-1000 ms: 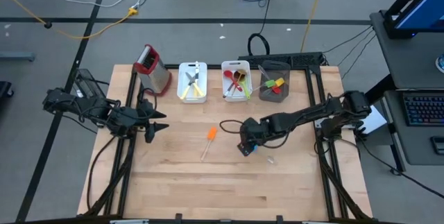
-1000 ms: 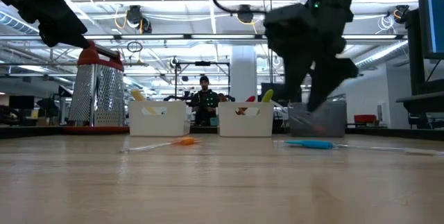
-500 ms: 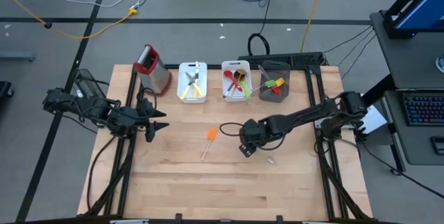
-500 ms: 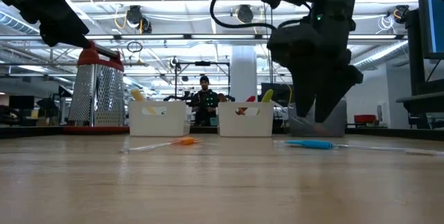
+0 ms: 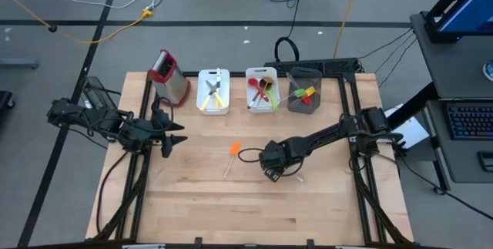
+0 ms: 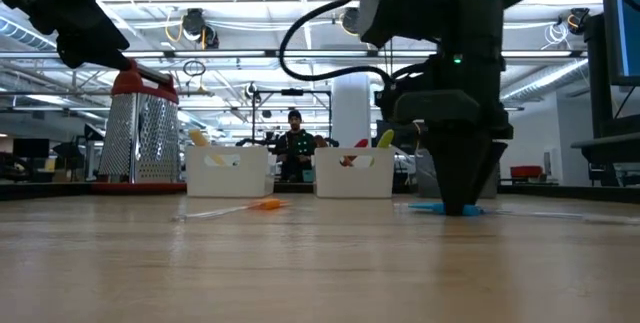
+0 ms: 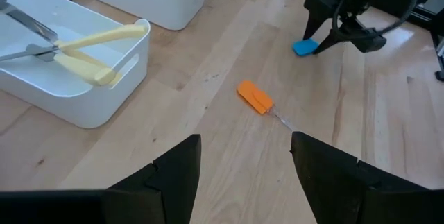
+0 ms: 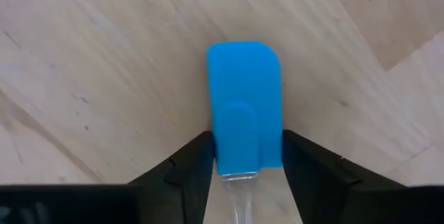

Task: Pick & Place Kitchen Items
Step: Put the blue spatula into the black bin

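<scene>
Here the right gripper (image 8: 246, 160) stands low on the table (image 5: 192, 203), just right of the middle of the high view. Its two fingers (image 8: 184, 168) sit on both sides of the blue spatula (image 8: 244, 102), at the neck where the blue head meets the clear handle. They look to be touching the head's edges, but I cannot tell if the grip is already firm.

The spatula seems light, with a soft, bendy head and a thin, smooth handle that may slip. The neck is stiffer, so I judge it the better place to hold.

The orange spatula (image 5: 233, 152) lies flat near the middle of the table, apart from the bins (image 5: 213, 91) at the top.

The left gripper (image 5: 171, 137) waits at the left side, open and empty.
</scene>
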Robot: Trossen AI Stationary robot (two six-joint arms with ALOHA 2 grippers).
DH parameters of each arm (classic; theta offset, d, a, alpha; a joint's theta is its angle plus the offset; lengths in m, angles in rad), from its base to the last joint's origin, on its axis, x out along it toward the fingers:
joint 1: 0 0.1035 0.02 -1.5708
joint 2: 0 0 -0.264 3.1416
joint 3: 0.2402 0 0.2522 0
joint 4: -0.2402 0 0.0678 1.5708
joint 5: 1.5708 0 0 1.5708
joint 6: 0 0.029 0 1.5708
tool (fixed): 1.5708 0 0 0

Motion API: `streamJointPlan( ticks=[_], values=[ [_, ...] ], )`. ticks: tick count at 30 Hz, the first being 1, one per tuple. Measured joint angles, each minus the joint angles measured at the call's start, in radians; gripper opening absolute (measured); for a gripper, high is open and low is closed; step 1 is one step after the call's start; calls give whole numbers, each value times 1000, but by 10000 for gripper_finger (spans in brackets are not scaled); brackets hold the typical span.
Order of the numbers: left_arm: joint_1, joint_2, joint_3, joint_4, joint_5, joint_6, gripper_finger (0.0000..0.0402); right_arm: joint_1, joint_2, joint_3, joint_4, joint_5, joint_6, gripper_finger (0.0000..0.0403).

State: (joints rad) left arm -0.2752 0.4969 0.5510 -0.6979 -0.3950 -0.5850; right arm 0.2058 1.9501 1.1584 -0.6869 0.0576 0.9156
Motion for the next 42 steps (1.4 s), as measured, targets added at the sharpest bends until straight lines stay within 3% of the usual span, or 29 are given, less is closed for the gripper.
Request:
streamJointPlan(
  ticks=[15,22,42],
  values=[
    [0,0,0,-1,-29,4,230,3,44,0,-48,107,223,131],
    [0,0,0,-1,-29,5,230,3,44,-12,-59,133,257,77],
    [0,0,0,-1,-30,4,230,-2,8,-24,-130,178,272,76]
  ],
)
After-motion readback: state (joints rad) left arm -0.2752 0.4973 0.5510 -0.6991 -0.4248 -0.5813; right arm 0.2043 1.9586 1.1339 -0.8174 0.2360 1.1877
